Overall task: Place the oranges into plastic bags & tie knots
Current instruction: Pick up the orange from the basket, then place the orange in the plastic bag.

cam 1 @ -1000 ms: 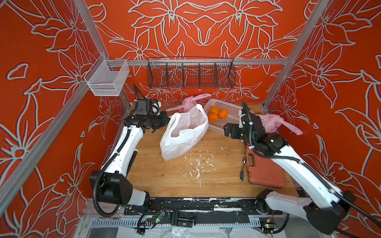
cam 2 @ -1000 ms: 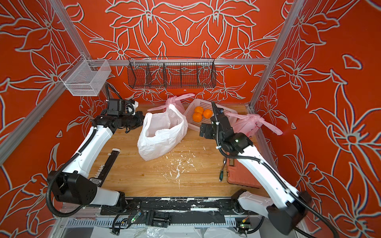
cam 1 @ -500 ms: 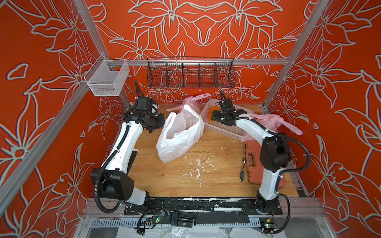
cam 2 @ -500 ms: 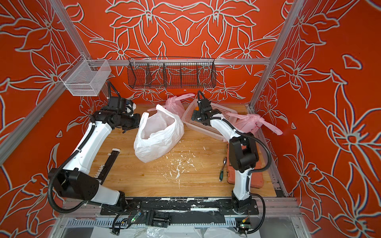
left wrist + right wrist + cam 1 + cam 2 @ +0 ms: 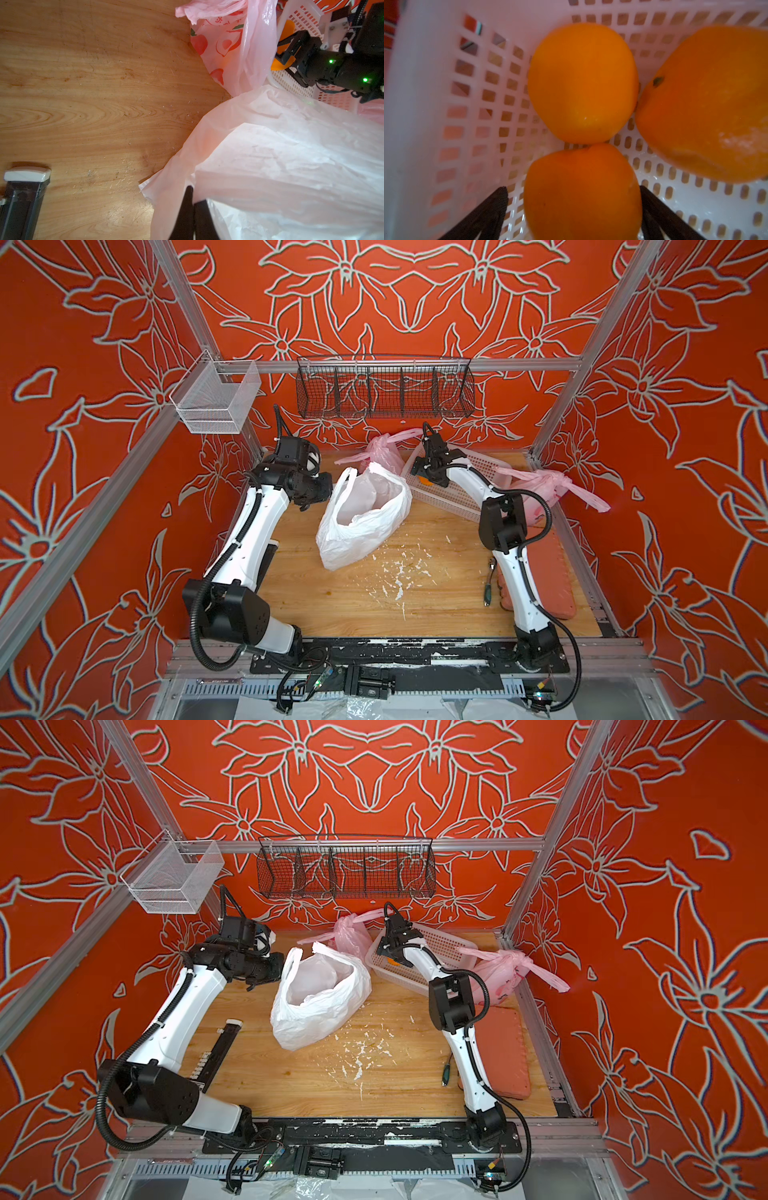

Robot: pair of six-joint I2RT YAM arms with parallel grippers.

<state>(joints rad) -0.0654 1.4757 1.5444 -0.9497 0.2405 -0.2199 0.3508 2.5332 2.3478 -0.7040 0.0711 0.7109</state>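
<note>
Three oranges (image 5: 582,83) sat in basket (image 5: 425,104) | step: pick-up, my right gripper (image 5: 573,190) spread wide astride nearest orange (image 5: 581,176) | left gripper (image 5: 193,209) clenched on white bag (image 5: 361,526) rim | next: I judged close, lift, carry to bag.

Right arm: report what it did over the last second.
The right gripper reached forward into the basket; its open jaws now straddle an orange, not yet gripped. The left gripper kept pinching the white bag; both pink bags stayed put.
</note>
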